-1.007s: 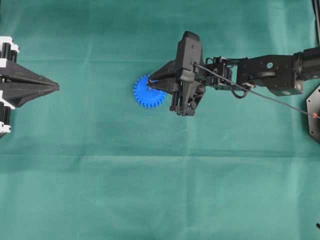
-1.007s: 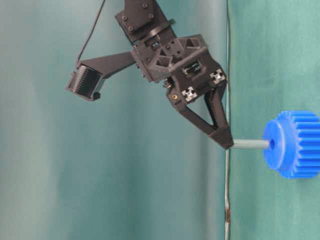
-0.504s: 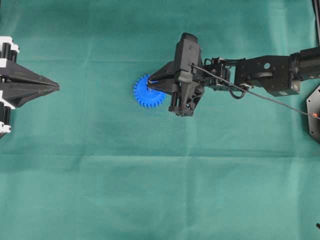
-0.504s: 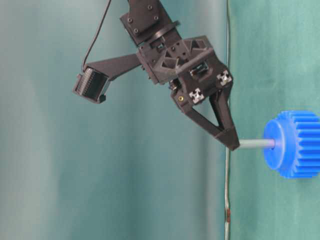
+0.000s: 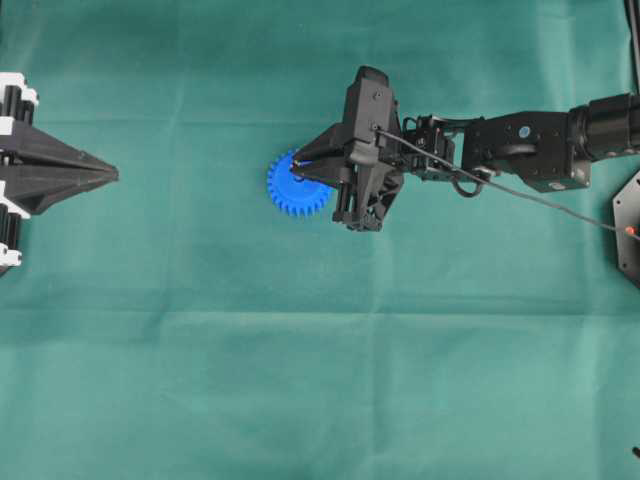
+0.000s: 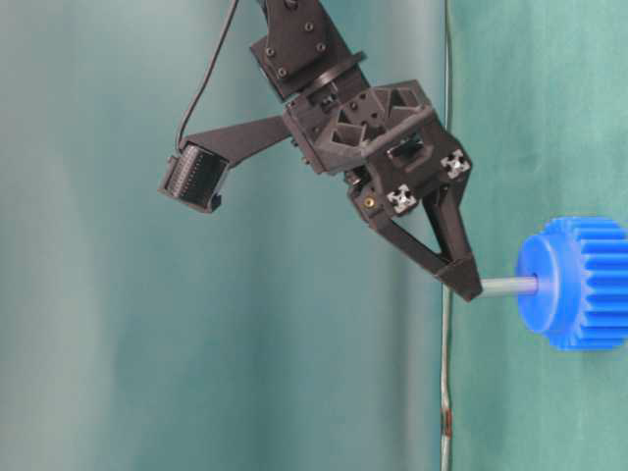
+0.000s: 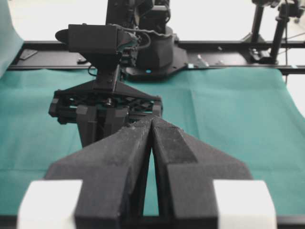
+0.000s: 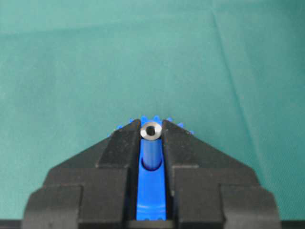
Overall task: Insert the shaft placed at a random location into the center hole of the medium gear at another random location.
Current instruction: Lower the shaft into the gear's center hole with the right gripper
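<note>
The blue medium gear (image 5: 290, 192) lies flat on the green cloth, also seen in the table-level view (image 6: 581, 285). My right gripper (image 5: 296, 168) is shut on the silver shaft (image 6: 508, 286) by its outer end. The shaft's other end is in the gear's hub at the center hole, which the shaft hides. In the right wrist view the shaft's shiny round end (image 8: 151, 130) sits between the fingertips, with blue gear (image 8: 151, 186) behind it. My left gripper (image 5: 114, 175) is shut and empty at the far left; its tips touch in the left wrist view (image 7: 151, 120).
Green cloth (image 5: 320, 380) covers the whole table. The right arm (image 5: 530, 150) reaches in from the right edge with a thin cable along it. A black base and frame rail (image 7: 214, 45) stand behind the cloth in the left wrist view.
My right gripper has moved toward the gear with the shaft. The visible length of shaft between fingertips and hub has become shorter. The left gripper has not moved.
</note>
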Controlling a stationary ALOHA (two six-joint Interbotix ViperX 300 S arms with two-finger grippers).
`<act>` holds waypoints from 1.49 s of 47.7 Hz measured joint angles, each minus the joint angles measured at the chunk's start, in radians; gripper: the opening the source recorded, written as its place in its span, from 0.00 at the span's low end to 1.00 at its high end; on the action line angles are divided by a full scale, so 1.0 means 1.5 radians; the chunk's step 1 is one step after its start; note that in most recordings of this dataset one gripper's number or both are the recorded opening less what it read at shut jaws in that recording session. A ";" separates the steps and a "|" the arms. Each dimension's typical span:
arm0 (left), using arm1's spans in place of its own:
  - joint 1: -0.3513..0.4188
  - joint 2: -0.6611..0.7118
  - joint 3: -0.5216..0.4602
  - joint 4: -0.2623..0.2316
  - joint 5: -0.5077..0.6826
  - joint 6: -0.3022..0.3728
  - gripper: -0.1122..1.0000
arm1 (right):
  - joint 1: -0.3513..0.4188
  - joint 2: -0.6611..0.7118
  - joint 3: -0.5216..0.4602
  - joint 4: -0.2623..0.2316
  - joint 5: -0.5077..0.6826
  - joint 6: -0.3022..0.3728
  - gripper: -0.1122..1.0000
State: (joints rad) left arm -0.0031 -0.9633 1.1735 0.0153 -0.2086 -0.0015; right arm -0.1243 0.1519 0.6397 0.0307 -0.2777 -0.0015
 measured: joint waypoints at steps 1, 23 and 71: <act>0.000 0.000 0.000 0.001 0.000 -0.001 0.10 | 0.000 0.000 0.000 0.000 0.001 0.001 0.22; 0.000 0.000 0.000 0.000 0.000 0.000 0.10 | 0.000 0.000 0.001 -0.001 0.001 0.000 0.22; 0.000 0.000 0.000 0.001 0.000 0.002 0.10 | 0.003 0.048 0.000 0.001 0.000 0.000 0.22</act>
State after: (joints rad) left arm -0.0031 -0.9633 1.1735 0.0169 -0.2086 0.0015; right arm -0.1197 0.2240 0.6397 0.0322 -0.2777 -0.0015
